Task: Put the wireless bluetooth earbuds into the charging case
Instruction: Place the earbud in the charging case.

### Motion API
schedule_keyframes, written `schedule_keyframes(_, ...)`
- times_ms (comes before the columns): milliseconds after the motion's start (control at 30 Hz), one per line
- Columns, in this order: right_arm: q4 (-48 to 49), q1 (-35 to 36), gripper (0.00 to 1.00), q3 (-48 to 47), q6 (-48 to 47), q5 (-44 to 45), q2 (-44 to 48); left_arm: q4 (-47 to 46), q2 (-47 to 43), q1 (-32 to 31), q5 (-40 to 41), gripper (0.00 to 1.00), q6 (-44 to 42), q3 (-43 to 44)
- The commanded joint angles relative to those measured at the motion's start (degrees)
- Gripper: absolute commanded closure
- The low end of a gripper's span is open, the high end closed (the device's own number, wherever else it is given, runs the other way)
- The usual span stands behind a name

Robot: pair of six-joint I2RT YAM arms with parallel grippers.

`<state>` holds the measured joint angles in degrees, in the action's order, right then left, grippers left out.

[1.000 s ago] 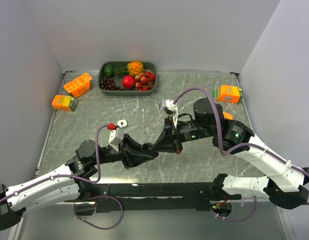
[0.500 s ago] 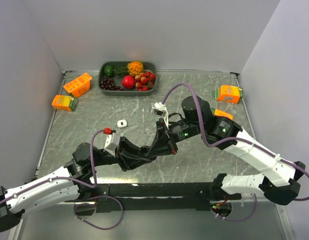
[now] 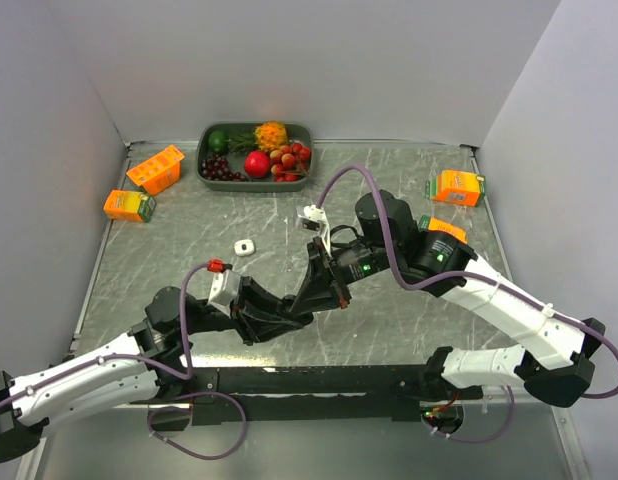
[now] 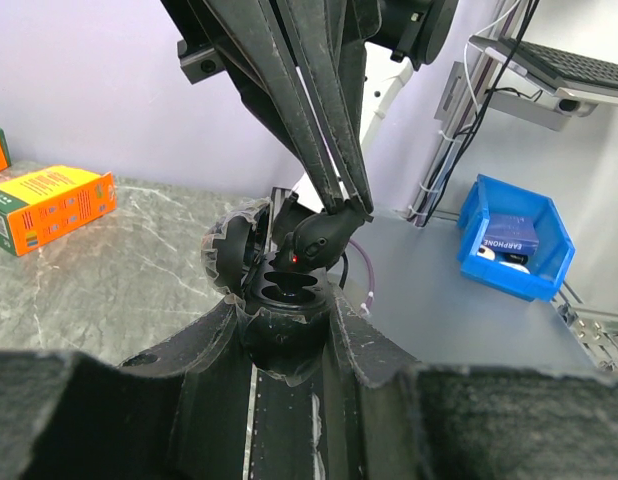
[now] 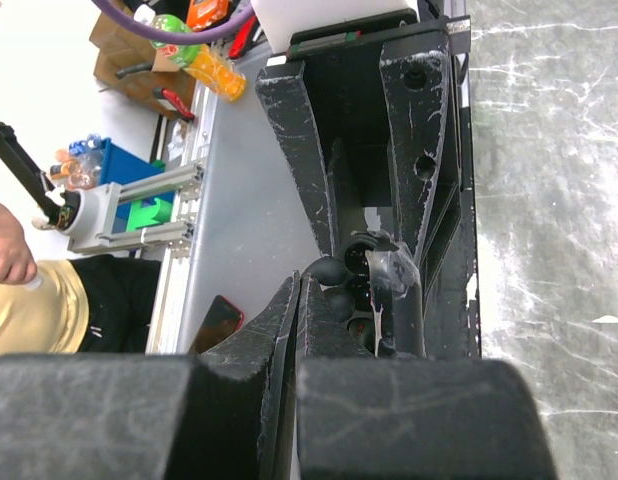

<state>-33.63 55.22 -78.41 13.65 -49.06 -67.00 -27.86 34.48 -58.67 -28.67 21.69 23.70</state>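
Note:
My left gripper [image 3: 292, 313] [image 4: 287, 322] is shut on a black charging case [image 4: 285, 300] [image 5: 367, 292], whose lid [image 4: 232, 253] stands open beside two dark sockets. My right gripper [image 3: 308, 298] [image 5: 300, 286] [image 4: 346, 204] comes down onto it from above, shut, with a glossy black earbud [image 4: 324, 232] [image 5: 328, 270] pinched at its tips. That earbud sits at the case's far rim, right over a socket; whether it is seated I cannot tell. A small white object [image 3: 244, 246] lies alone on the marble table [image 3: 189, 250].
A grey tray [image 3: 301, 132] of fruit stands at the back. Two orange cartons [image 3: 155, 168] [image 3: 129, 205] lie at the back left and one [image 3: 457, 186] at the back right. Another orange item [image 3: 445, 228] lies behind the right arm.
The right gripper has turned a little, keeping its fingertips at the case. The left gripper with the case has drawn slightly nearer the base. Both grips have stayed shut.

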Motion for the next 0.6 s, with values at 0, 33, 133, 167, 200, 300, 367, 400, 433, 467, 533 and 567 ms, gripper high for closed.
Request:
schedule_keyframes(0, 0.49, -0.38, 1.0, -1.66, -0.64, 0.28, -0.41, -1.85, 0.59, -0.74, -0.78, 0.99, -0.95, 1.96)
schedule_keyframes(33, 0.14, -0.38, 1.0, -1.66, -0.9, 0.45, -0.41, -1.85, 0.68, -0.91, -0.69, 0.99, -0.95, 1.96)
schedule_keyframes(133, -0.38, -0.29, 1.0, -1.66, -1.17, 0.63, -0.67, -1.85, 1.03, -1.18, -0.78, 0.99, -0.95, 2.31)
schedule_keyframes(167, -0.65, -0.29, 1.0, -1.66, -1.34, 0.89, -0.76, -1.94, 1.2, -1.18, -0.78, 0.99, -1.12, 2.4)
schedule_keyframes(200, -0.91, -0.29, 1.0, -1.66, -1.52, 1.07, -0.76, -1.94, 1.12, -1.18, -0.78, 0.99, -1.13, 2.4)
schedule_keyframes(300, -1.79, -0.29, 1.0, -1.83, -2.05, 1.6, -0.94, -1.5, 0.85, -1.44, -0.43, 0.99, -1.39, 2.75)
schedule_keyframes(367, -2.32, -0.29, 1.0, -1.92, -2.31, 1.51, -1.02, -1.06, 0.68, -1.62, -0.34, 0.99, -1.65, 2.93)
schedule_keyframes(400, -2.32, -0.2, 1.0, -1.92, -2.31, 1.51, -1.02, -0.89, 0.59, -1.62, -0.25, 0.99, -1.74, 3.01)
schedule_keyframes(433, -2.41, -0.29, 1.0, -1.83, -2.22, 1.51, -1.02, -0.71, 0.5, -1.71, 0.1, 0.99, -1.92, 3.01)
schedule_keyframes(467, -2.58, -0.2, 1.0, -1.83, -2.31, 1.42, -1.02, -0.62, 0.41, -1.71, 0.19, 0.99, -2.0, 3.1)
schedule_keyframes(533, -2.67, -0.29, 1.0, -1.92, -2.31, 1.16, -1.11, -0.62, 0.41, -1.71, 0.36, 0.99, -2.09, 3.19)
schedule_keyframes(567, -2.93, -0.29, 1.0, -2.01, -2.22, 1.16, -1.2, -0.62, 0.33, -1.71, 0.45, 0.99, -2.18, 3.28)
